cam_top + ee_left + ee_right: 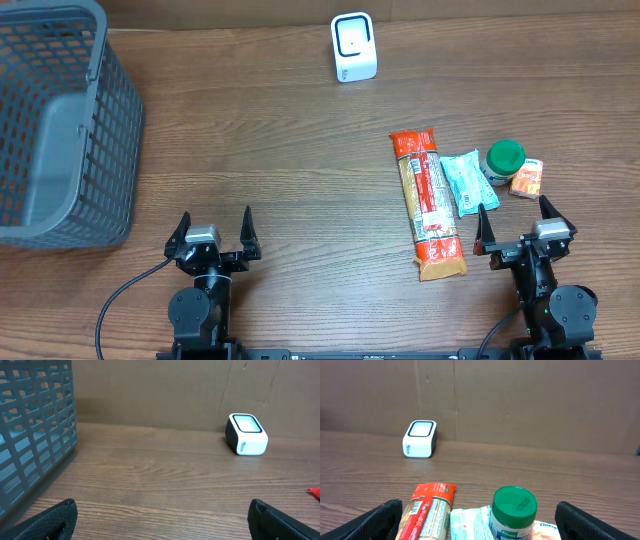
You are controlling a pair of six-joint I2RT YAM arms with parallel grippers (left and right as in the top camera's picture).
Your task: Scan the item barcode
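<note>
The four items are lying together toward the near right corner of the tabletop (300, 190), none of them held. The pasta pack (428, 203), long and clear with red-orange ends, is lying lengthwise from far to near; its label is carrying print too small to read. Just to its right a teal-and-white packet (463, 183) is lying flat, its writing unreadable. A jar (504, 160) with a green lid is standing upright just beside that packet, and the right wrist view is showing "Knorr" on its white label. An orange pack (527, 180) is lying just right of the jar, its lettering unclear. The scanner (354, 47), white with a dark-framed face, is standing at the far edge, a little right of the middle, well apart from the items; a small dark word on its side is too fine to make out. A grey slatted basket (60, 120) is sitting in the far left corner.

The left gripper (216, 222) is hovering at the near edge, left of middle, jaws spread fully wide and holding nothing. The right gripper (513, 212) is hovering at the near edge, close to the jar and packet, jaws likewise wide apart and empty.

The tabletop is showing dark brown wood grain, and a plain brown board wall (520, 400) is rising behind its far edge. A black cable (115, 305) is trailing from the left arm.
</note>
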